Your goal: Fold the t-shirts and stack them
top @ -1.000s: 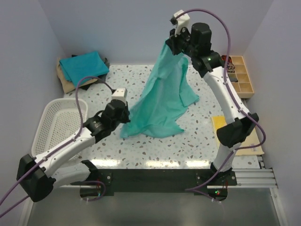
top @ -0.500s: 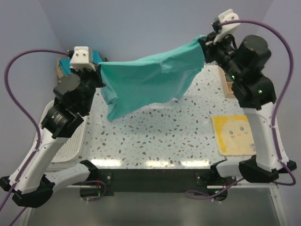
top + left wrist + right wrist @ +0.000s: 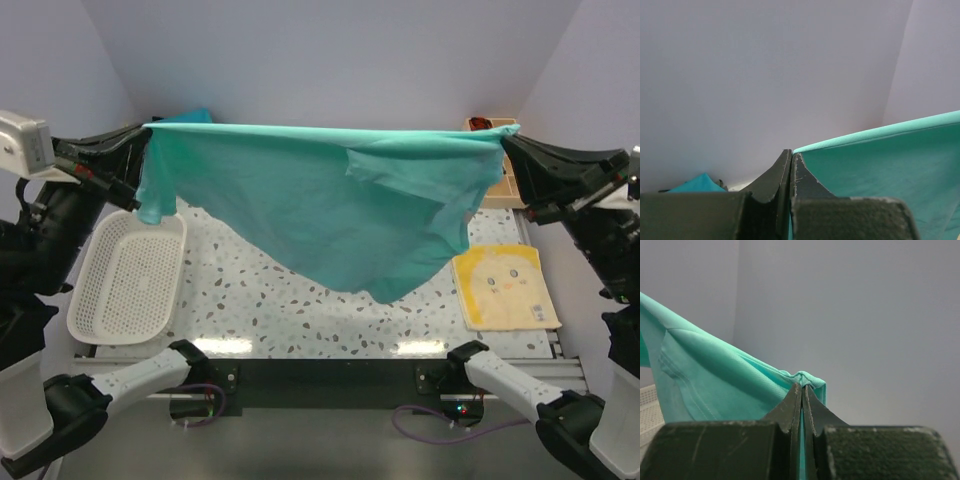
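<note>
L hand (image 3: 146, 131) & R hand (image 3: 506, 136) each pinch the sea-green t-shirt (image 3: 330, 205) (stretched taut, airborne).

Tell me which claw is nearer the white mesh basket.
Left. The left claw holds the sea-green t-shirt by one corner, raised near the far end of the basket. The right claw pinches the opposite corner, across the table.

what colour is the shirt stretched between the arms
Light sea-green t-shirt, best seen in the top external view.
</note>
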`<state>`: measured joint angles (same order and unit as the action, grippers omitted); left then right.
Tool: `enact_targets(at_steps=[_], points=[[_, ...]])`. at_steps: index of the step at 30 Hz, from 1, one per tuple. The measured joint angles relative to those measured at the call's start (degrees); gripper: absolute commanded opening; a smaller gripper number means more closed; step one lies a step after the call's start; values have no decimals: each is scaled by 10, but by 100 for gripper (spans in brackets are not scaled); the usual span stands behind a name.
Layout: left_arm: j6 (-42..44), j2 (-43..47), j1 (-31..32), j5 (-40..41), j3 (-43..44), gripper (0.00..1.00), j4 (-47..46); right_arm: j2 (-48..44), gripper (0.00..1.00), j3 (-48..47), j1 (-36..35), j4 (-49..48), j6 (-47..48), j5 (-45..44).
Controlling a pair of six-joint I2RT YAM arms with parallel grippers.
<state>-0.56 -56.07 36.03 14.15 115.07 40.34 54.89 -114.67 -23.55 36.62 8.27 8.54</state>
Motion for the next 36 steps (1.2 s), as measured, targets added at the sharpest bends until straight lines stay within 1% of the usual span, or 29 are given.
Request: enact_targets(at_steps=[4,7,9,10,12,14,17,21,23,26,29,32,36], points=[[-33,21,0,-26,-6,0,49,-45,0,49,0,14,-21,23],[-63,33,0,-35,-61,0,63,-63,0,93,0,19,-29,14],[-85,40,-1,-32,-136,0,47,-65,0,137,1,14,-34,-6],[-100,43,-1,-28,-192,0,40,-65,0,157,1,12,-37,-16],[-120,39,-3,-20,-265,0,38,-61,0,220,2,0,-43,-44],[-138,23,-3,-9,-333,0,27,-45,0,283,3,-14,-49,-76],[-155,-9,-3,11,-400,0,4,2,0,358,4,-42,-56,-121],[-170,-61,-4,40,-454,0,-54,90,0,455,4,-108,-64,-174],[-171,-99,-4,52,-476,0,-97,144,0,484,4,-123,-68,-202],[-168,-180,-13,61,-485,0,-152,217,0,480,9,-148,-69,-226],[-160,-283,-35,61,-475,0,-204,295,0,443,26,-176,-73,-232],[-146,-385,-59,63,-439,0,-230,371,0,392,56,-211,-87,-223],[-115,-500,-92,69,-365,0,-249,459,0,323,109,-237,-103,-205]])
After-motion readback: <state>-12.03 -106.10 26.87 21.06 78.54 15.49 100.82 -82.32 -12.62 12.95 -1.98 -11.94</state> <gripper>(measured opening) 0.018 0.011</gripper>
